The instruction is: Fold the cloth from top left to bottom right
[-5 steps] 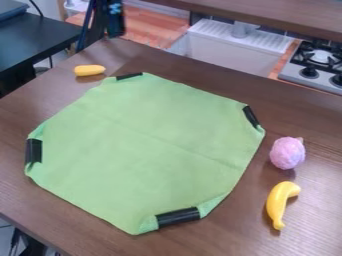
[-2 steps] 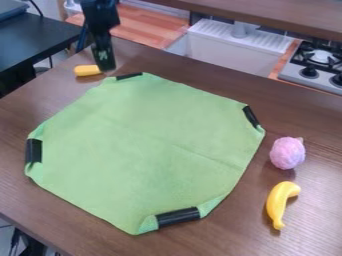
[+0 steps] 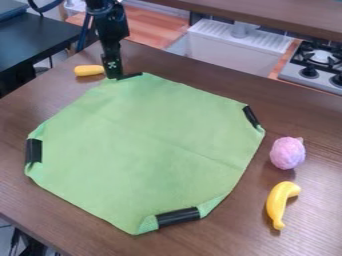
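Tool (image 3: 114, 77) just dropped to 12 o'clock tape (image 3: 133, 75) on cloth (image 3: 140, 145). Gripping?

Can't tell. Cloth's flat on tabletop (image 3: 320, 200), unmoved. Fold likely next: grasp, pull toward 5 o'clock.

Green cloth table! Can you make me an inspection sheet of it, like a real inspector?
Surface: brown table, wood-look top
Job's things: green cloth, spread out, black strips at four corners
Clutter: yellow toy upper left; pink ball and banana right
Claw: at the cloth's top-left edge; can't tell if it touches
Cables: black cord curving at upper left
Surroundings: sink and stove beyond the table
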